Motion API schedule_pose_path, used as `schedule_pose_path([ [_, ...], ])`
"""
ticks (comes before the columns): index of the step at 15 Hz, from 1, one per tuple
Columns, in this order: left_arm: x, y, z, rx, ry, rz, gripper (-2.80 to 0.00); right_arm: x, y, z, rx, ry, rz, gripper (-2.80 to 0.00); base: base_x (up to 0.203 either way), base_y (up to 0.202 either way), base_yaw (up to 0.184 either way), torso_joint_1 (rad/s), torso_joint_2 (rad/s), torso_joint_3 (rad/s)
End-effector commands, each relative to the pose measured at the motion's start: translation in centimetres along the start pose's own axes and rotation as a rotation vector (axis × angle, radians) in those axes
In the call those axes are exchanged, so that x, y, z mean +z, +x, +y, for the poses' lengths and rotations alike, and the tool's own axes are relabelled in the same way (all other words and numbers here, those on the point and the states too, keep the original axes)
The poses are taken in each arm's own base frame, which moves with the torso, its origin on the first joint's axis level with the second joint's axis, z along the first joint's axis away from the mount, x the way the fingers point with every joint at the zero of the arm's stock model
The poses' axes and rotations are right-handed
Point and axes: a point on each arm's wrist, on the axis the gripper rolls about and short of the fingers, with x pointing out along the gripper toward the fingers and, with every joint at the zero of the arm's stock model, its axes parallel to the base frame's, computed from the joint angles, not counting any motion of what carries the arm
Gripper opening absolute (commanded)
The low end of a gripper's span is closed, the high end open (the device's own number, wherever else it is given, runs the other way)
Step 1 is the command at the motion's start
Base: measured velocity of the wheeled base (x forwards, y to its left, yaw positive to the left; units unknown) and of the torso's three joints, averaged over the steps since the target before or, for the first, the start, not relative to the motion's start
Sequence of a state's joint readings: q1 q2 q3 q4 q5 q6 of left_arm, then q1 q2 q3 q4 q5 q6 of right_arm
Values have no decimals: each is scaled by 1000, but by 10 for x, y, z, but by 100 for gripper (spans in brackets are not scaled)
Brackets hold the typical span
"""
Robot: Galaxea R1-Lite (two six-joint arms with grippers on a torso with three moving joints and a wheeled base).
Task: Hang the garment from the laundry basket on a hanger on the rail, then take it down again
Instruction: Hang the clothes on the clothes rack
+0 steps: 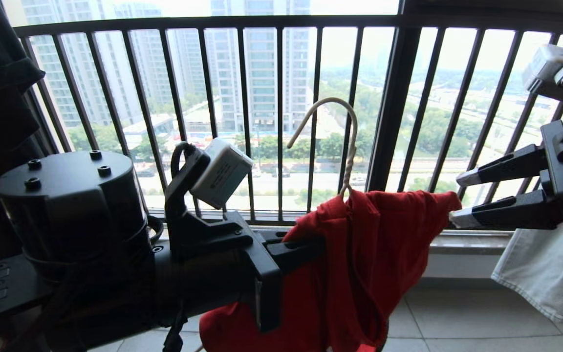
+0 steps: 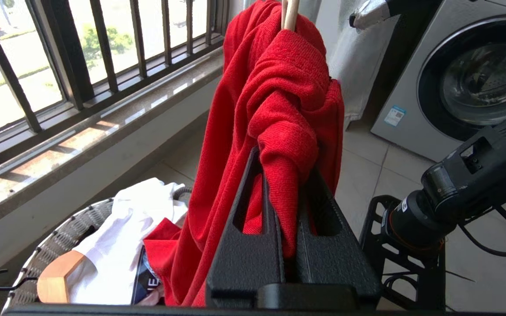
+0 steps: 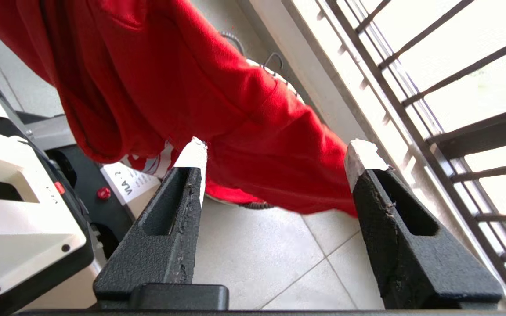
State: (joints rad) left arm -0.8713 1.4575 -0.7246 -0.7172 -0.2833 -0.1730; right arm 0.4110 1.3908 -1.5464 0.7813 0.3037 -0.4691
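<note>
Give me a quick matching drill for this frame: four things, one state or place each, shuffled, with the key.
Things:
1. red T-shirt
2. wire hanger
3. left gripper
4. right gripper

States or places:
A. fingers apart, holding nothing, beside the sleeve end
B. hook free in the air in front of the window bars
C. draped on the hanger, a fold pinched
D. shut on red cloth

Pairs: 1-C, 2-B, 3-D, 4-A

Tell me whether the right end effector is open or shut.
Open. The right end effector has its white-tipped fingers spread apart with floor showing between them, holding nothing; the red T-shirt hangs just beyond.
</note>
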Motion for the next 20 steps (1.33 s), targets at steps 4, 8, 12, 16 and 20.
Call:
schedule_pose_path([
  [4,4,-12,-5,-39,7,-16,-280,10,23,10,69,-111,-71,0,0,0,0,0,0,0],
  [8,5,-21,-9,-85,11,-21,-280,9,23,28,146,-174,-86,0,0,0,0,0,0,0],
  [12,7,-28,-12,-109,17,-31,-280,11,30,38,198,-199,-84,0,0,0,0,0,0,0],
  [16,12,-37,-16,-138,18,-53,-280,12,40,41,227,-204,-67,0,0,0,0,0,0,0],
  [20,16,-41,-18,-144,24,-70,-280,16,51,40,245,-208,-89,0,0,0,0,0,0,0],
])
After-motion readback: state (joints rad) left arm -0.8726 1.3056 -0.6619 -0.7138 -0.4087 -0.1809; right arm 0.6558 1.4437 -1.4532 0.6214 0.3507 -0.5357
